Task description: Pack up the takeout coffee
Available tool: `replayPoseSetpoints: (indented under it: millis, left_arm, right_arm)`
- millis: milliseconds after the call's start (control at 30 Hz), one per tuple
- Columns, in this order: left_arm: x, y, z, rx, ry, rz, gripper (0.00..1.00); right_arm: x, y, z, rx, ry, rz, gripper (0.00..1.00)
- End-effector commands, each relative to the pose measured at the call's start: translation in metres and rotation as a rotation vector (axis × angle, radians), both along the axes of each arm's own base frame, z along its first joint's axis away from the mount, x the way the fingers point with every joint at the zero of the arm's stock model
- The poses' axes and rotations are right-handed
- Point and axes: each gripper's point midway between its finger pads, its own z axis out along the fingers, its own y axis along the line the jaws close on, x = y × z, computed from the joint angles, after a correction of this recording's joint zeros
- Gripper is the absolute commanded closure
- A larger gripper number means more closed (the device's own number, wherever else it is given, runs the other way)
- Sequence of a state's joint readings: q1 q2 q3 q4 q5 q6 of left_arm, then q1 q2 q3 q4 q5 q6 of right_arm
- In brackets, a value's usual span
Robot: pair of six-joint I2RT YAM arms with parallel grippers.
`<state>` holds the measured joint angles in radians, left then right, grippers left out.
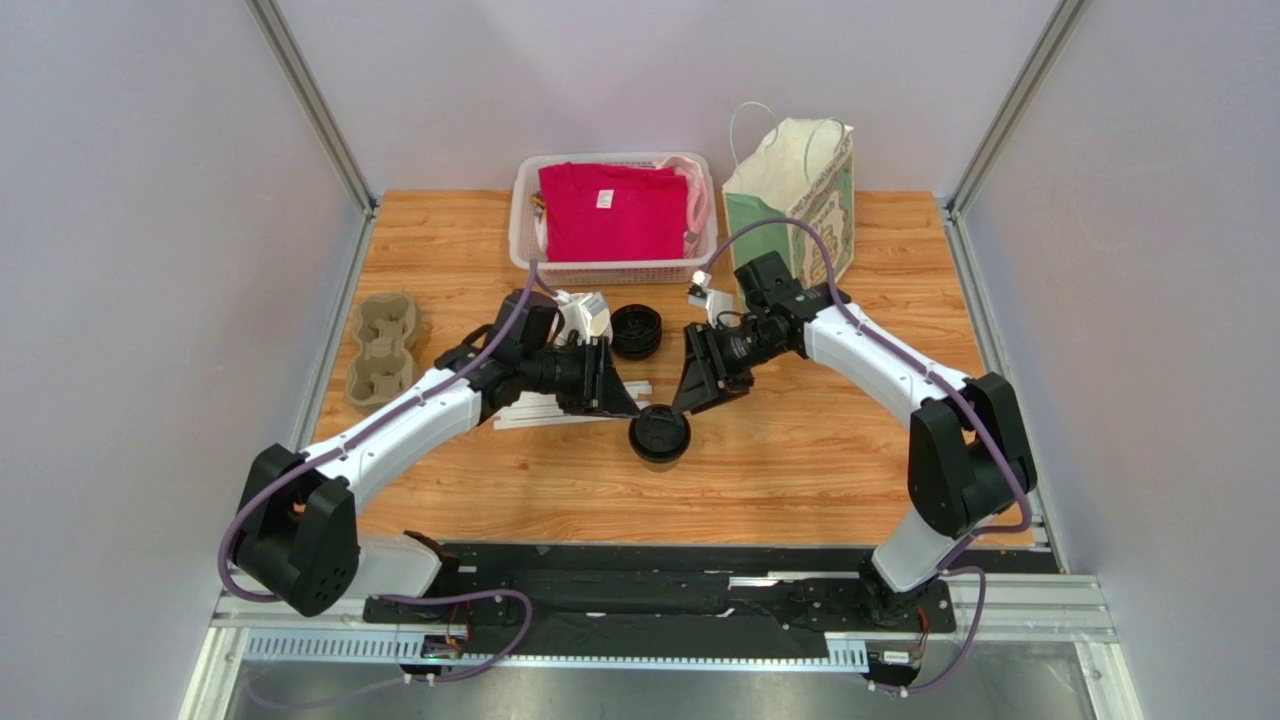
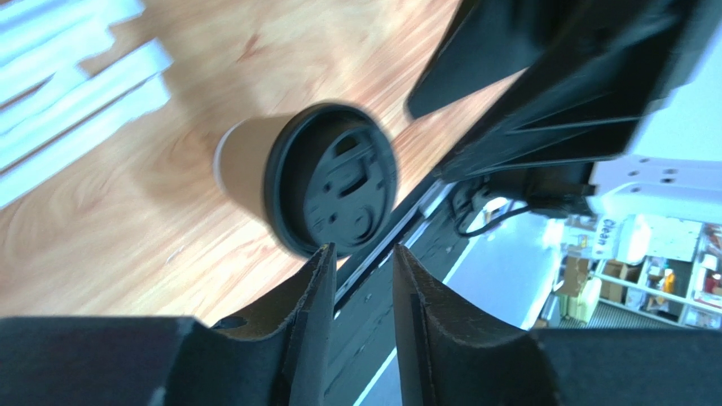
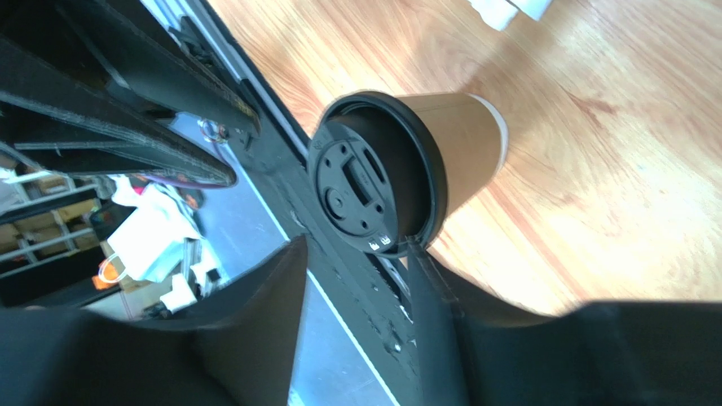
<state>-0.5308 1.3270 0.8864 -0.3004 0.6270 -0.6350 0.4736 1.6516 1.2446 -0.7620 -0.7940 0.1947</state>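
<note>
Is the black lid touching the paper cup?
Touching. The right wrist view shows the lid seated on the cup, its rim wrapped over the mouth.

From above, the takeout coffee (image 1: 660, 435) is hiding its own wall. Blurred white strips (image 2: 76, 93) are running off the left wrist view.

Tan cup (image 3: 462, 144), black lid (image 3: 364, 182), bag (image 1: 789, 188) perhaps green-patterned.

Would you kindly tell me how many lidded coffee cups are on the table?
1. The takeout coffee stands near the table's front middle, between the left claw and right claw. More could be hidden.
</note>
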Motion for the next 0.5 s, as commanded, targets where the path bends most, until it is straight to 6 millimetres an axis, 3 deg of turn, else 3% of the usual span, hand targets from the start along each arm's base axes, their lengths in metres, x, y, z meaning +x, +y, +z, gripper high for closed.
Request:
replayPoseSetpoints:
  millis: [0, 467]
  left_arm:
    - [-0.01, 0.007, -0.003, 0.072, -0.008, -0.044, 0.59]
    - [-0.004, -0.013, -0.005, 0.04, -0.018, -0.083, 0.54]
  right_arm:
    - [-0.01, -0.009, 0.0, -0.04, -0.014, -0.008, 0.46]
    - [-0.018, 0.006, -0.013, -0.019, 0.067, 0.03, 0.49]
